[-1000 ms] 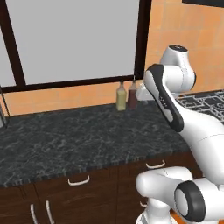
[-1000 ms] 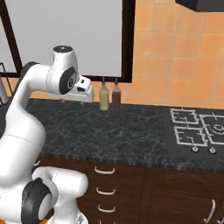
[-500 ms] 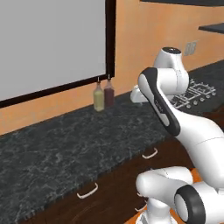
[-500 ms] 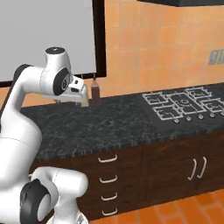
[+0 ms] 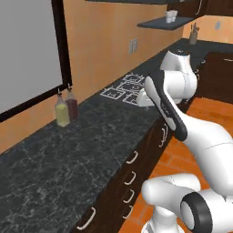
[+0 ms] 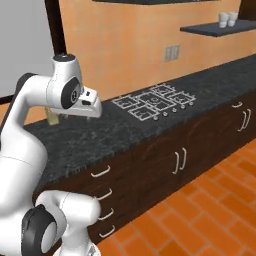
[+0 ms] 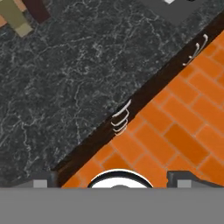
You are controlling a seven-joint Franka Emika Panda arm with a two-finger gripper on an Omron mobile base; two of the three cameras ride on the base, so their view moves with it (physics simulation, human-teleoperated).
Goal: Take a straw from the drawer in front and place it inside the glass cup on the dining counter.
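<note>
Black speckled granite runs the length of the surface (image 5: 82, 141), with dark-brown drawer fronts and curved silver handles (image 6: 101, 171) under its front edge and orange brick floor (image 6: 200, 210) below. A cooktop (image 6: 152, 102) sits toward the far end; two bottles (image 5: 66, 109) stand at the back edge by the wall. The claw (image 7: 109, 177) hangs spread wide and empty above the front edge. I'd guess the straw lies in a closed drawer; being light, thin and easily bent, it wants a gentle mid-length pinch. No writing is legible anywhere.
</note>
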